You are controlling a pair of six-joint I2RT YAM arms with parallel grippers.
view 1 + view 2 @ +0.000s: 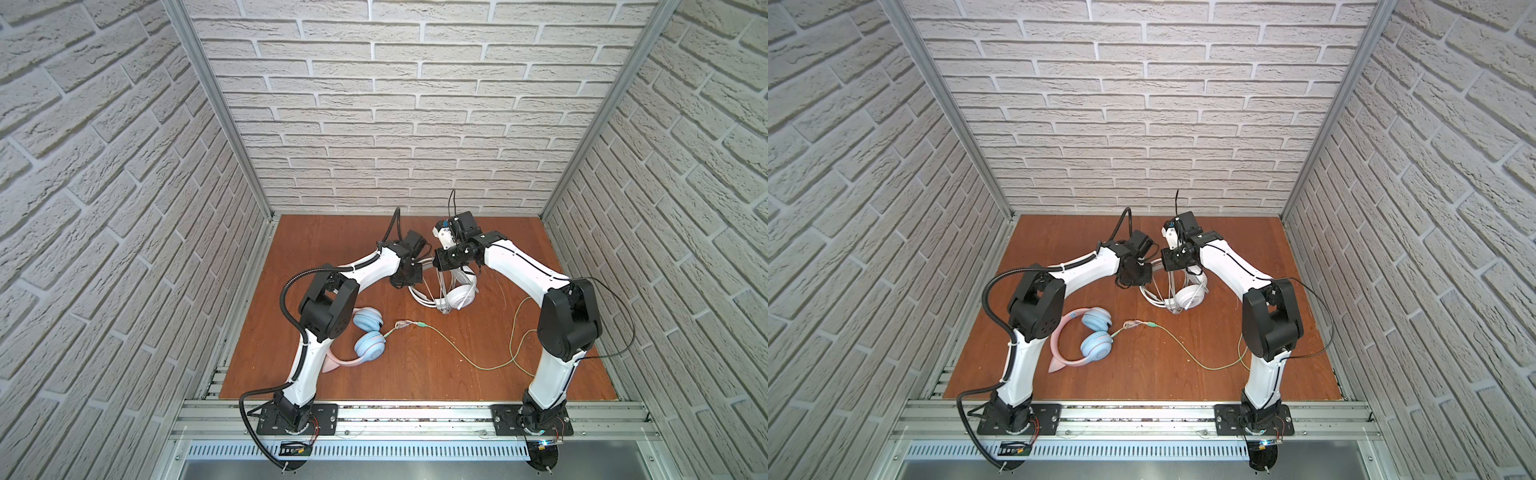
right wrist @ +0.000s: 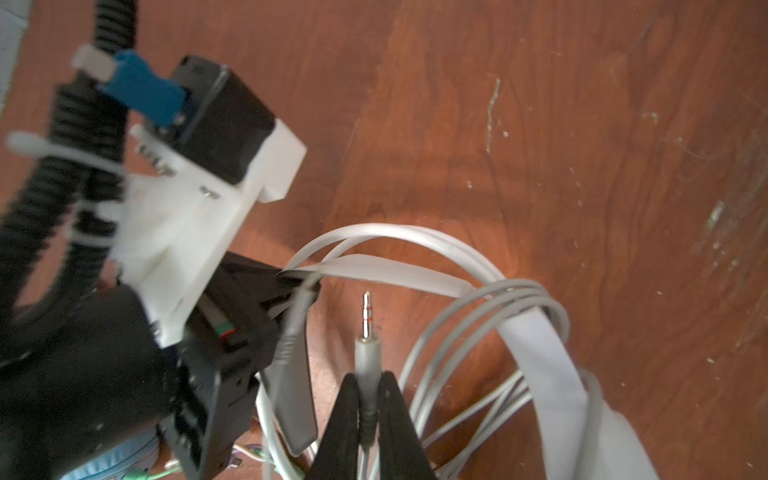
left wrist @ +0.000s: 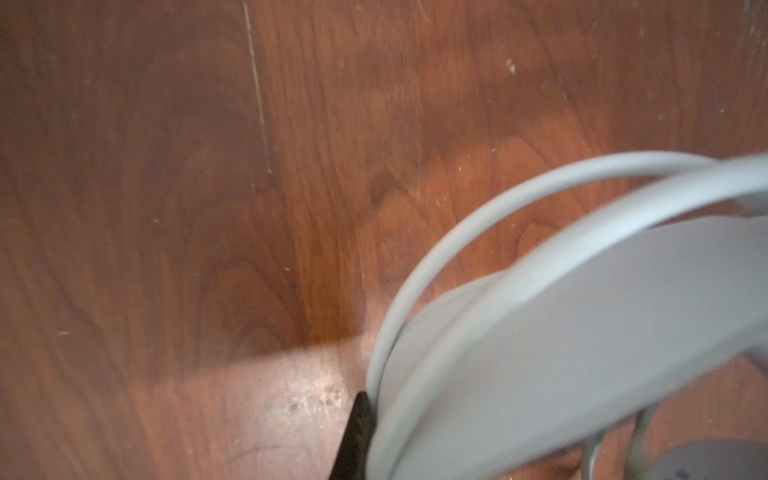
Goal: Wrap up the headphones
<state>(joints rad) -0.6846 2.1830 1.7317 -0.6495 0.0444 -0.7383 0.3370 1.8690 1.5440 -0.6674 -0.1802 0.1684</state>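
Jaws both closed tight: we see right gripper (image 2: 369, 376) pinching plug (image 2: 368, 353), left gripper (image 2: 299, 282) clamping headband (image 2: 395, 274) of white headphones (image 1: 459, 297).

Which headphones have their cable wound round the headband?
The white pair: its cable loops over the headband. The pink-and-blue pair's green cable trails loose across the table.

The white headphones (image 1: 459, 296), with their pale cable (image 2: 515, 289) wound in several loops around the headband, stand near the centre of the table (image 1: 395, 386) toward 12 o'clock, while the pink and blue headphones (image 1: 1096, 347) lie flat at 8 o'clock, their greenish cable (image 1: 1133, 324) trailing loose toward 4 o'clock.
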